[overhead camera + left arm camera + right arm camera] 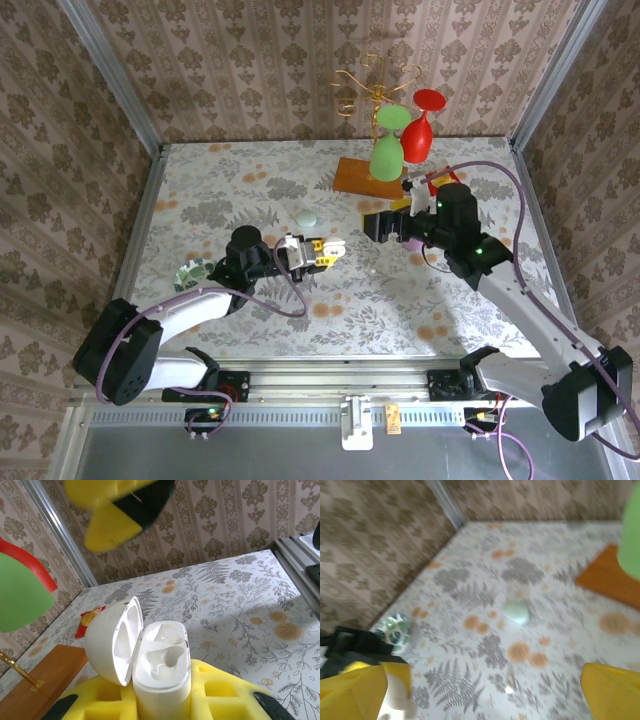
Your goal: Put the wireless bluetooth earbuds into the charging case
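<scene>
White plastic, lid (107, 640) swung wide: the white case (162, 680) is held up off the worktop (250, 190) by the left gripper (322, 248), which is clamped on its lower body. The contact itself is seen at the bottom of the left wrist view. Both sockets (162, 660) look bare to us, so we judge that no earbud is seated yet. The opening and presenting of the case is done, while the picking and inserting are left.

On the worktop, near the green case (516, 612) but apart from it, we see a small glinting bit (510, 690) that we take for an earbud, though it is too blurred to be sure.

The right gripper (484, 675) hangs above that bit, its yellow fingers (612, 692) spread wide with nothing between them and nothing touched. We think it needs to come down around the bit, pinch it, then carry it across to the open case.
</scene>
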